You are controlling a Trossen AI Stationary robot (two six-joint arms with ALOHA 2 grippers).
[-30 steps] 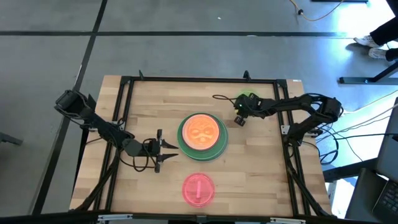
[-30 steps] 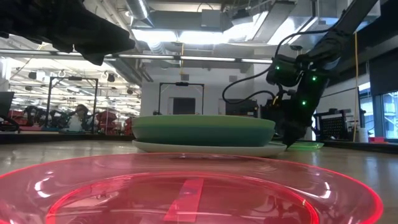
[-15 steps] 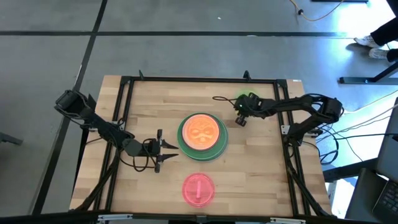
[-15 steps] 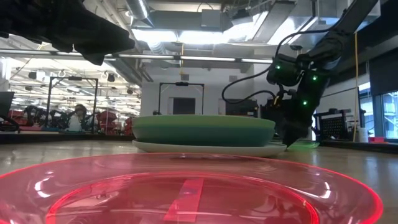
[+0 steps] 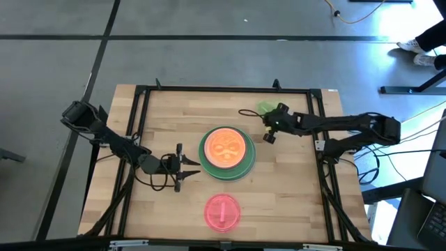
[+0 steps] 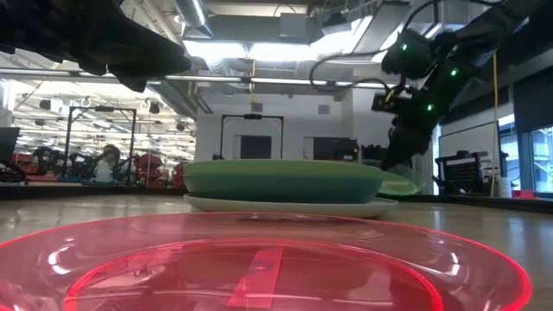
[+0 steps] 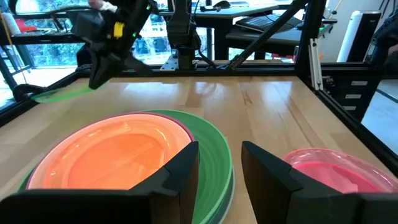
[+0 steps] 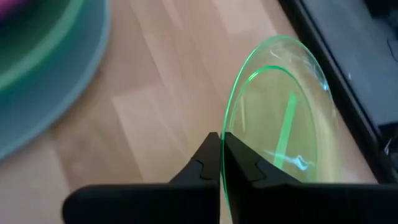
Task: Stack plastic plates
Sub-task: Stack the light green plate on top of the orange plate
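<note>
**Ana:** What is the robot doing right now?

**Ben:** It is picking up a plate. The right gripper (image 8: 220, 144) has its jaws pinched on the rim of the clear green plate (image 8: 283, 118). The plate is tipped up on its edge, near the far right part of the tabletop (image 5: 293, 202).

**Ana:** Is the plate off the wood?

**Ben:** I think it is lifted a bit. In the low view the green plate (image 6: 399, 181) hangs under the right arm, behind the pile. I cannot tell if one edge is touching the wood.

**Ana:** Where is the pile?

**Ben:** In the middle of the tabletop. The stack (image 5: 227, 153) has an orange plate (image 5: 226, 147) on top and a big green plate (image 7: 208, 152) under it, with more plates below.

**Ana:** So what comes next?

**Ben:** I guess the right arm has to carry the green plate over the stack, lay it flat, and let go. It is held only by the thin rim, so it could slip or swing.

**Ana:** And the other arm?

**Ben:** The left gripper (image 5: 187, 169) waits just beside the stack, on its left side. Its jaws are apart and hold nothing.

**Ana:** Any plates left?

**Ben:** Yes. A pink plate (image 5: 222, 212) lies alone at the near edge, apart from the stack.
</note>
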